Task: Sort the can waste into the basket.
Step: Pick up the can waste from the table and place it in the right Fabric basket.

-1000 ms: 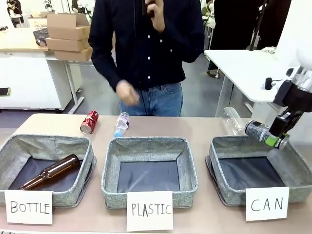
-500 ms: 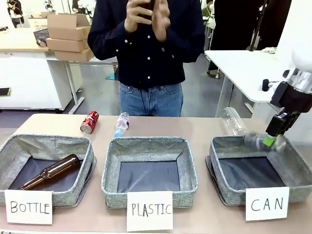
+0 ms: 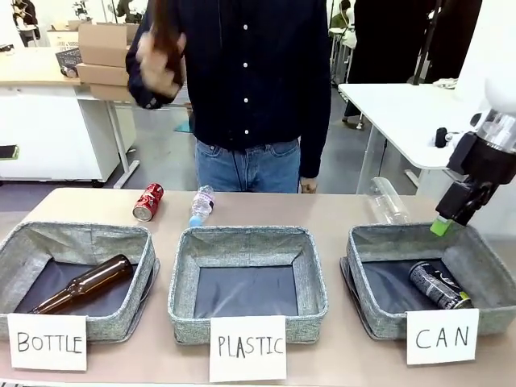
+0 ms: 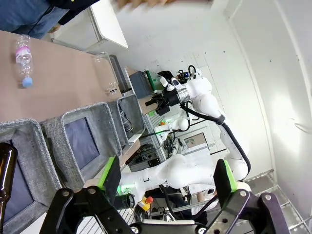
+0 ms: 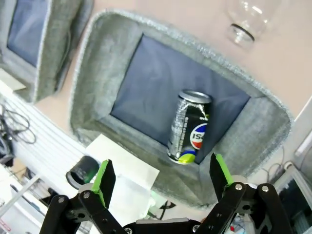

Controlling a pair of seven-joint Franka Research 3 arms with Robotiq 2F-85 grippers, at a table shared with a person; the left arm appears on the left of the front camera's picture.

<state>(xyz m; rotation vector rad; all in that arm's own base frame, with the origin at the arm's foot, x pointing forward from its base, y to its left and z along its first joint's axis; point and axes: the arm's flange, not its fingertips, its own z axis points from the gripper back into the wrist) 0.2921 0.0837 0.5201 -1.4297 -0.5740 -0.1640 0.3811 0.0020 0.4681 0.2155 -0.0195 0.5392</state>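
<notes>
Cans: two. Black can (image 3: pixel 438 285) lies inside CAN basket (image 3: pixel 360 274); red can (image 3: pixel 147 201) on bench (image 3: pixel 322 214), well left of it. Plastic bottles (image 3: pixel 385 200): two, on bench beyond it. Right fingers (image 5: pixel 105 176) spread above it; left fingers (image 4: pixel 108 171) spread.

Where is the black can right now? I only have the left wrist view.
Observer: The black can lies on its side inside the basket carded CAN, toward its right end.
Operator: Is the right gripper clear of it?
Observer: Yes. The right gripper hangs above that basket, jaws open, nothing between them.
Operator: Any can outside the baskets?
Observer: The red can lies on the table, beyond the BOTTLE basket.
</notes>
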